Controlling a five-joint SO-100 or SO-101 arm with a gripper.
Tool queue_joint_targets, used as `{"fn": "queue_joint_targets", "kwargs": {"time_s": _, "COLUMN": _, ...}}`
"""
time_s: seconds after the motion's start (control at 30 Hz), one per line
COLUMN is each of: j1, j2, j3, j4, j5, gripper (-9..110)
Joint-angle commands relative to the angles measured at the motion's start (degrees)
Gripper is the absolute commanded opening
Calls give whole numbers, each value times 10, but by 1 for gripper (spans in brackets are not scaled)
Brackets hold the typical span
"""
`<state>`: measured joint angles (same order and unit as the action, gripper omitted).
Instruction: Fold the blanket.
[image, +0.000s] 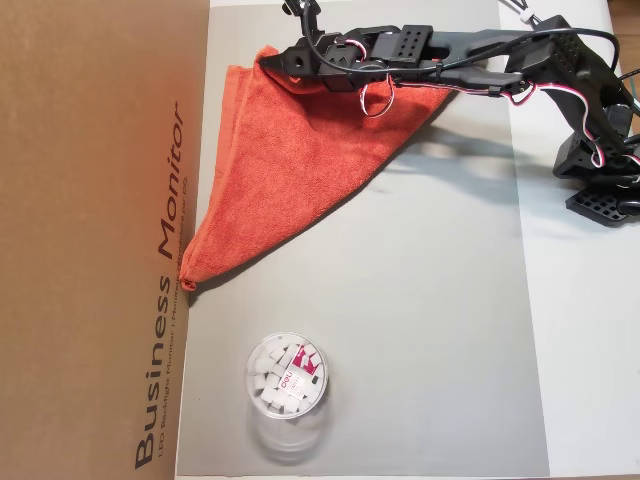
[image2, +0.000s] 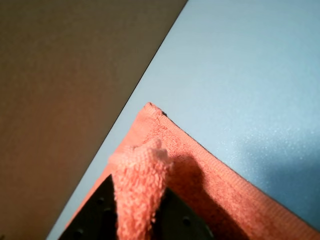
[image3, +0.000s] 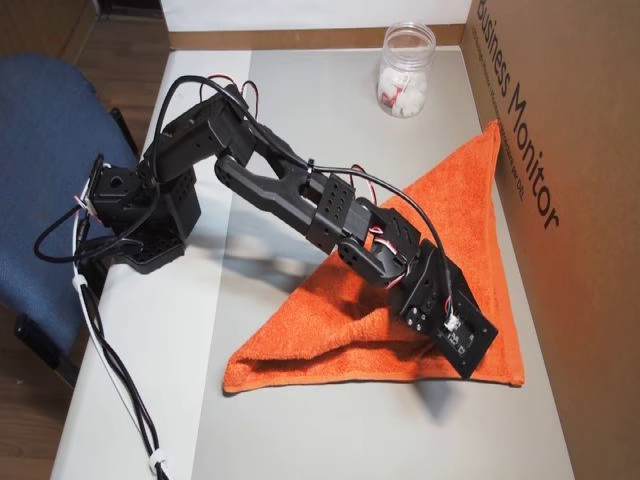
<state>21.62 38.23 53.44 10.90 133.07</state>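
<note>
The orange-red blanket (image: 290, 150) lies folded into a triangle on the grey mat (image: 420, 300), its near left corner against the cardboard box. It also shows in the other overhead view (image3: 450, 220). My gripper (image: 273, 62) is at the blanket's far left corner, low over it. In the wrist view the gripper (image2: 139, 189) is shut on a pinched-up corner of the blanket (image2: 225, 190), held just above the lower layer's corner. In an overhead view the wrist camera (image3: 450, 325) hides the fingertips.
A brown cardboard box (image: 90, 200) printed "Business Monitor" borders the mat on the left. A clear jar (image: 287, 378) of white pieces stands on the mat near the front. The arm's base (image: 600, 170) sits at the right. A blue chair (image3: 50, 150) stands beside the table.
</note>
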Motion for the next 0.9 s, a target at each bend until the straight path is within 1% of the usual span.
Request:
{"fn": "queue_joint_targets", "kwargs": {"time_s": 0.0, "j1": 4, "j2": 6, "j3": -31, "j4": -11, "j5": 24, "gripper": 0}}
{"fn": "queue_joint_targets", "kwargs": {"time_s": 0.2, "j1": 5, "j2": 6, "j3": -31, "j4": -15, "j5": 27, "gripper": 0}}
{"fn": "queue_joint_targets", "kwargs": {"time_s": 0.3, "j1": 5, "j2": 6, "j3": -25, "j4": -54, "j5": 27, "gripper": 1}}
{"fn": "queue_joint_targets", "kwargs": {"time_s": 0.37, "j1": 5, "j2": 7, "j3": -21, "j4": -76, "j5": 27, "gripper": 5}}
{"fn": "queue_joint_targets", "kwargs": {"time_s": 0.53, "j1": 5, "j2": 15, "j3": -21, "j4": -78, "j5": 19, "gripper": 21}}
{"fn": "queue_joint_targets", "kwargs": {"time_s": 0.63, "j1": 6, "j2": 17, "j3": -23, "j4": -76, "j5": 12, "gripper": 23}}
{"fn": "queue_joint_targets", "kwargs": {"time_s": 0.73, "j1": 14, "j2": 18, "j3": -27, "j4": -75, "j5": -45, "gripper": 23}}
{"fn": "queue_joint_targets", "kwargs": {"time_s": 0.87, "j1": 26, "j2": 18, "j3": -30, "j4": -79, "j5": -150, "gripper": 23}}
